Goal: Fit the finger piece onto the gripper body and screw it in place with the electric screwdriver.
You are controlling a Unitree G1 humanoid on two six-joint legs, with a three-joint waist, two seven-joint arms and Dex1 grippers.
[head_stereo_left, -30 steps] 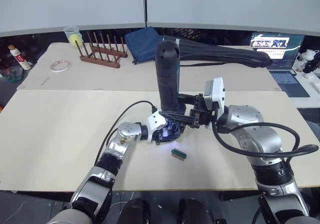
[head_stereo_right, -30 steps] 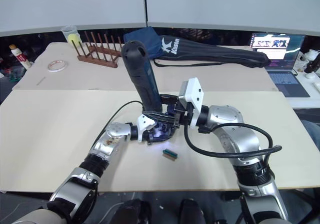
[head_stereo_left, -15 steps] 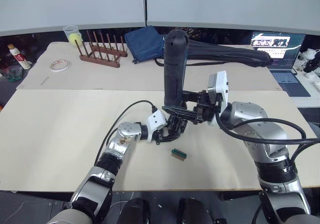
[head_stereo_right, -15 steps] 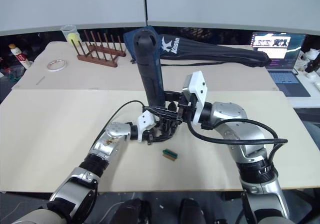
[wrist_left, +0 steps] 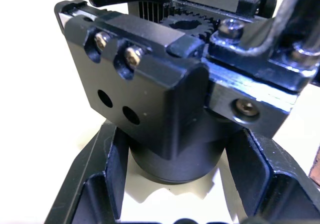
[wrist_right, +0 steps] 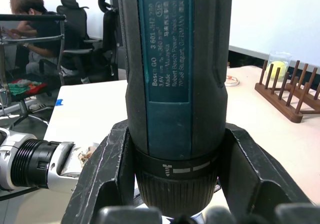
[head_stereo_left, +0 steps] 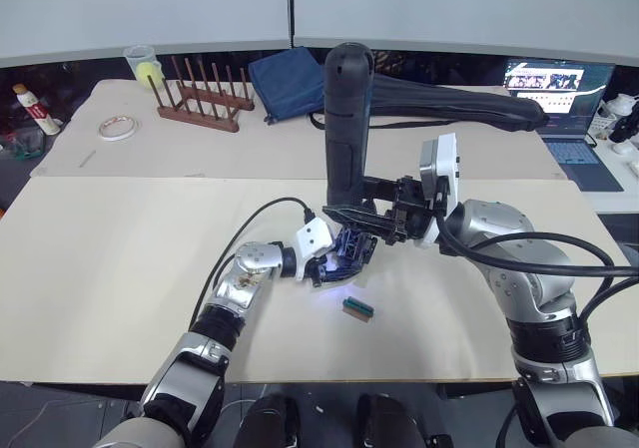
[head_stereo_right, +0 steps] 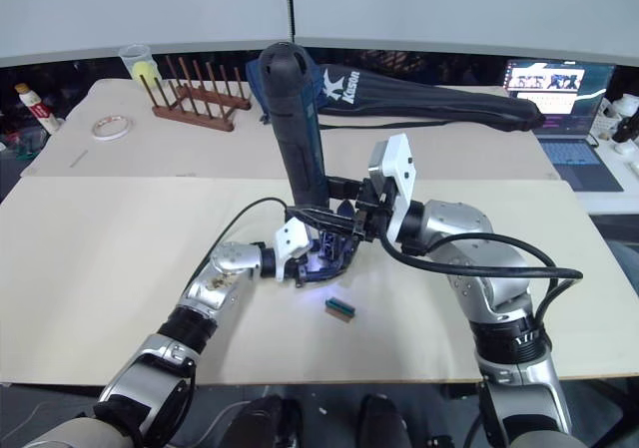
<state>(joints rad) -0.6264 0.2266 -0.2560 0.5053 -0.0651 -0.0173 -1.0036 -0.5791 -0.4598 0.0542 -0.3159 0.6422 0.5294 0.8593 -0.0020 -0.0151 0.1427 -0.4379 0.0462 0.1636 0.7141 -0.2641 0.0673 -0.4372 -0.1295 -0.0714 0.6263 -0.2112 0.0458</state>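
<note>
My left gripper (head_stereo_left: 337, 259) is shut on the gripper body (head_stereo_left: 348, 251), a chunky black block with a round barrel base (wrist_left: 175, 154), held low over the table. A black block with two screws and two open holes, apparently the finger piece (wrist_left: 132, 82), sits on the body's top. My right gripper (head_stereo_left: 367, 220) is shut on the electric screwdriver (head_stereo_left: 344, 129), a thick dark cylinder (wrist_right: 177, 59) standing nearly upright with its tip down at the body. A blue-white glow lights the body below the tip. The bit itself is hidden.
A small green block (head_stereo_left: 356, 307) lies on the table just in front of the body. At the back stand a wooden rack (head_stereo_left: 205, 104), a blue bag (head_stereo_left: 290, 81), a long black bag (head_stereo_left: 449, 109), a tape roll (head_stereo_left: 118, 129) and a laptop (head_stereo_left: 561, 94).
The screwdriver has shifted a little right and stands more upright than a second ago. The blue glow at its tip was off half a second ago and is on now.
</note>
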